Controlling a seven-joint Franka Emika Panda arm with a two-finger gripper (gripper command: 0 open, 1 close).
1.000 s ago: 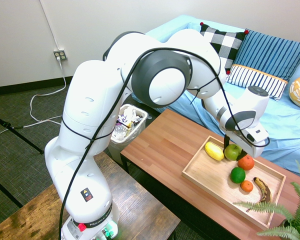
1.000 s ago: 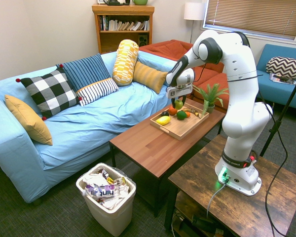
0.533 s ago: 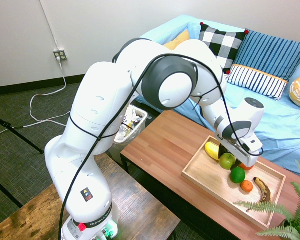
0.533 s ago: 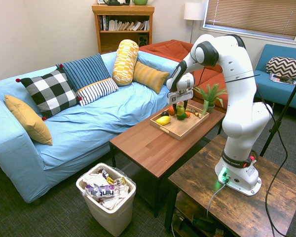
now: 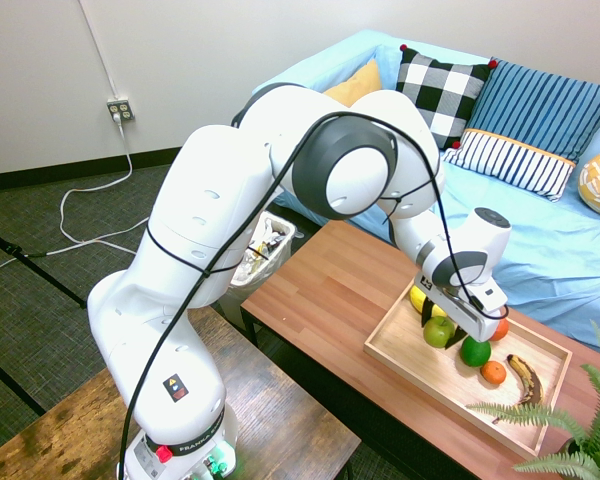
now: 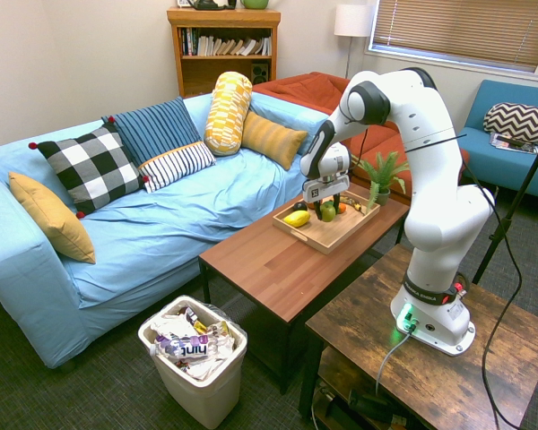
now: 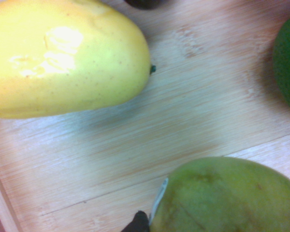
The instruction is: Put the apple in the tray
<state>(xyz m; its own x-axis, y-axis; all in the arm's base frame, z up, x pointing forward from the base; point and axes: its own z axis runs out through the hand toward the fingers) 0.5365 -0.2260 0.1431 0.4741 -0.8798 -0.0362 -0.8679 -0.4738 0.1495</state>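
Observation:
My gripper (image 5: 437,322) is shut on the yellow-green apple (image 5: 440,334) and holds it low over the light-wood tray (image 5: 412,357), near its left-middle. I cannot tell whether the apple touches the tray floor. From the other side, the gripper (image 6: 326,206) and the apple (image 6: 327,213) sit over the tray (image 6: 325,236) on the reddish-brown table. Close up in the wrist view, the apple (image 7: 227,198) shows above the pale tray wood (image 7: 183,111).
In the tray lie a yellow mango (image 5: 416,296), a dark green fruit (image 5: 475,350), two red-orange fruits (image 5: 493,372) and a banana (image 5: 525,373). A potted fern (image 5: 570,440) stands at the table's end. The blue sofa (image 5: 540,230) runs behind the table.
The gripper has come down and moved toward the tray's left-front with the apple still held, away from the red-orange fruit and closer to the mango.

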